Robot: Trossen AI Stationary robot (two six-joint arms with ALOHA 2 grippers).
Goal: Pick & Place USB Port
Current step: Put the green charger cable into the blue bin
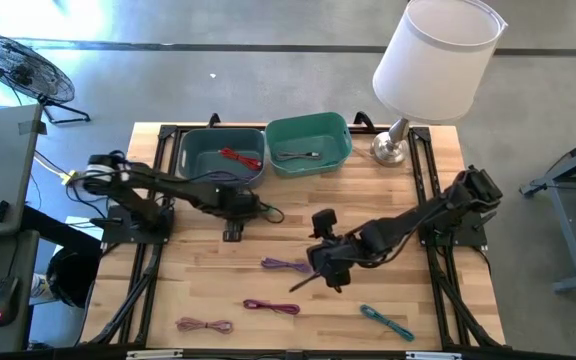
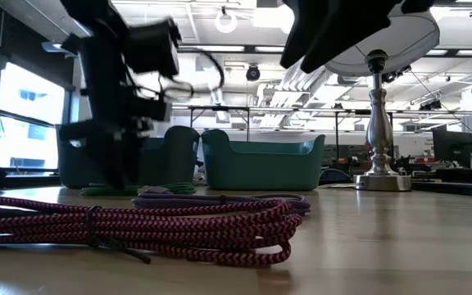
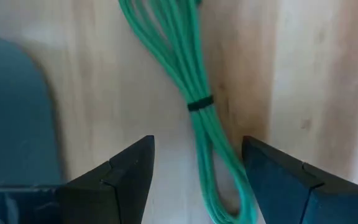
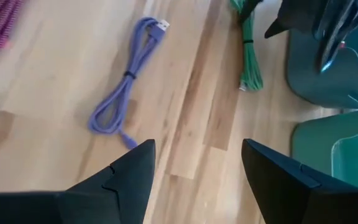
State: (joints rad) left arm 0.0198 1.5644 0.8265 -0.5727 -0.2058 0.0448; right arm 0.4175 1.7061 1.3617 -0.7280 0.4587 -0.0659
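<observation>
A pale wooden counter [image 1: 218, 290] stands in an open workshop, with a white-shaded lamp [image 1: 436, 58] at its far right corner and two bins at the far edge: a grey-blue bin [image 1: 193, 158] holding a red cable [image 1: 238, 157], and a teal bin [image 1: 338, 135] beside it. The left claw [image 3: 194, 180] hovers low in front of the grey-blue bin, its jaws spread wide and empty, straddling the looped end of a green USB cable [image 3: 188, 81] that lies flat on the wood. The right claw [image 4: 194, 180] hangs over the counter's middle, likewise open and holding nothing, near a purple cable [image 4: 124, 81]. A magenta cable [image 1: 270, 306], a pink cable [image 1: 205, 325] and a turquoise cable [image 1: 386, 321] lie toward the near edge. The green bundle looks light, soft and floppy; pinching it near its dark tie [image 3: 200, 104], where the strands are gathered, should keep it from sagging or slipping loose.
</observation>
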